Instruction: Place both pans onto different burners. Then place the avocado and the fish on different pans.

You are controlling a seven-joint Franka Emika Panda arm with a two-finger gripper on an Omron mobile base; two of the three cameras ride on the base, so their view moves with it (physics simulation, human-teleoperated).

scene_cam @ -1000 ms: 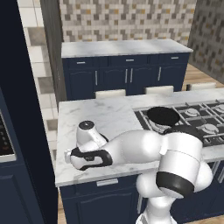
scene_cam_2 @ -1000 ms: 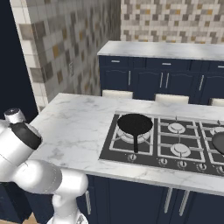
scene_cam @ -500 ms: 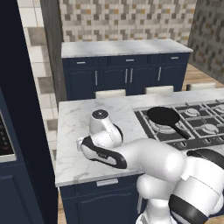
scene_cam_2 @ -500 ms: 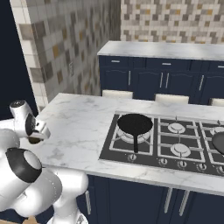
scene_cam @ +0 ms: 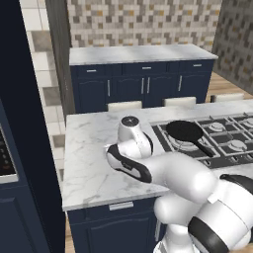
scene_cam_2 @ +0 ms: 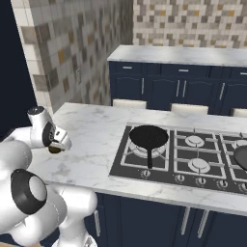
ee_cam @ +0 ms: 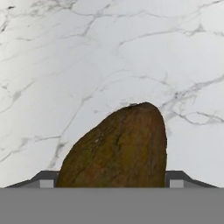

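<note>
The avocado (ee_cam: 118, 148), dark olive-brown, is held over the white marble counter (scene_cam_2: 91, 140) at its left end. My gripper (ee_cam: 111, 179) is closed on it, one fingertip on each side. From the right base view the avocado (scene_cam_2: 54, 150) peeks out below my hand (scene_cam_2: 57, 143). One black pan (scene_cam_2: 148, 136) (scene_cam: 185, 131) sits on the front-left burner, handle toward the front edge. A second pan (scene_cam_2: 241, 157) shows at the right edge on the cooktop. The fish is out of view.
The black cooktop (scene_cam_2: 217, 176) holds free burners (scene_cam_2: 195, 141) (scene_cam_2: 198, 165) between the two pans. A tiled wall (scene_cam_2: 72, 53) rises left of the counter. My own arm (scene_cam: 178, 173) lies low across the counter's front.
The arm has folded down and forward over the counter's front, and the hand has moved clearly toward the cooktop side with the avocado. The jaws hold the avocado.
</note>
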